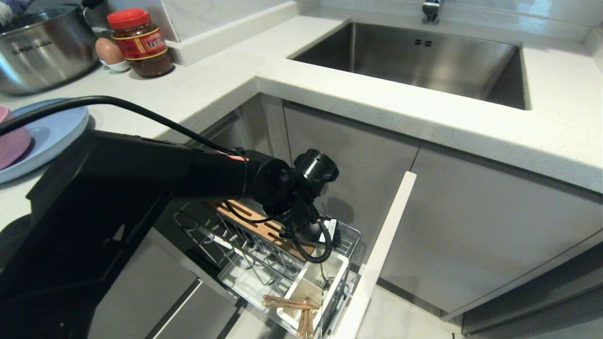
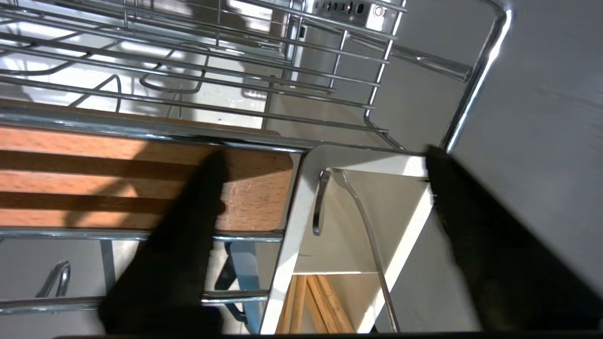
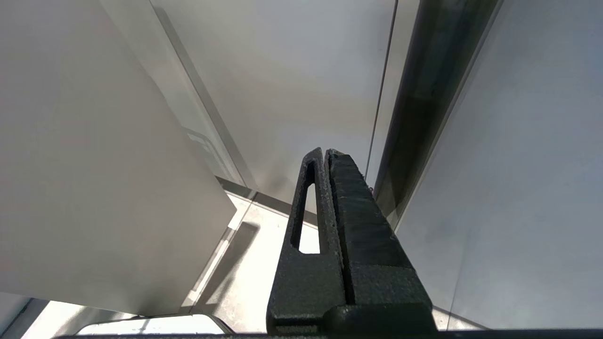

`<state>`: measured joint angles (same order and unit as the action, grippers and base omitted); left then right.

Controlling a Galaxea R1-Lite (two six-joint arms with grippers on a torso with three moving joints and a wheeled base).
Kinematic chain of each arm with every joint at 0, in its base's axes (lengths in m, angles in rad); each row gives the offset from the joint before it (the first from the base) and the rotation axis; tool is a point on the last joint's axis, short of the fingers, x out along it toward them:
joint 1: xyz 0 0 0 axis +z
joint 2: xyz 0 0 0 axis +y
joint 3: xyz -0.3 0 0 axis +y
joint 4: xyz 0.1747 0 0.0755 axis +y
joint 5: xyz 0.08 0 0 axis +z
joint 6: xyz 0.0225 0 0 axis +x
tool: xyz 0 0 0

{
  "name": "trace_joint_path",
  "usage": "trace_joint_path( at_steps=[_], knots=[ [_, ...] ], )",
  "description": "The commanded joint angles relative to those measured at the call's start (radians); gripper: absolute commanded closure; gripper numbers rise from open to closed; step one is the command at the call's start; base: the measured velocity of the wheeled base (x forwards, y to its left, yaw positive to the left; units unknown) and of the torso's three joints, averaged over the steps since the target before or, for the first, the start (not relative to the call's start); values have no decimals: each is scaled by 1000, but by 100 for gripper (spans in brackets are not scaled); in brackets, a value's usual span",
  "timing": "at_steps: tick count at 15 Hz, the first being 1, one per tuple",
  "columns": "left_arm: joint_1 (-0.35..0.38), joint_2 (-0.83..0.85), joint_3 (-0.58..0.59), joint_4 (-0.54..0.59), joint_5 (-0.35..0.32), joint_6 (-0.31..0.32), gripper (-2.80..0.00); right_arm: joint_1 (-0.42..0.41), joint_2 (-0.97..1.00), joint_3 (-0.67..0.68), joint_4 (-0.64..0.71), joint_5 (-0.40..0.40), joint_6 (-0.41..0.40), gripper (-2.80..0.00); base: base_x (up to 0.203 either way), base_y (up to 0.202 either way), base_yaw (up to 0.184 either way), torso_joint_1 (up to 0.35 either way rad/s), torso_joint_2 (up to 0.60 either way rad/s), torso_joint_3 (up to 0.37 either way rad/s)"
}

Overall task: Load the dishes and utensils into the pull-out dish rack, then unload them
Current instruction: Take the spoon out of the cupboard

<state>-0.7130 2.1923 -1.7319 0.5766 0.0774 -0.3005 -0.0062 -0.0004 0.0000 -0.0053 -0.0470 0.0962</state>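
Chopsticks lie across and lean out of the near end of the white cutlery cup, at the front corner of the pull-out dish rack drawn from the cabinet under the tabletop. In the left wrist view the slim silver utensil stands inside that cup, leaning on its wall, with the chopstick ends beyond it. The left gripper hovers over the cup beside the slotted wooden strip, jaws spread and holding nothing. On the tabletop's left edge, the pink bowl sits on the light-blue plate. The right gripper hangs by a cabinet panel, jaws pressed together, empty.
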Motion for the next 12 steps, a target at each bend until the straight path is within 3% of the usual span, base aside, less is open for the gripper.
trace_joint_path(
  at_steps=[1,12],
  knots=[
    [-2,0,0,-6,1,-9,0,0,-4,0,-1,-1,0,0,0,0,0,0,0,0],
    [-16,-4,0,-6,6,-22,0,0,-4,0,-1,-1,0,0,0,0,0,0,0,0]
  ],
)
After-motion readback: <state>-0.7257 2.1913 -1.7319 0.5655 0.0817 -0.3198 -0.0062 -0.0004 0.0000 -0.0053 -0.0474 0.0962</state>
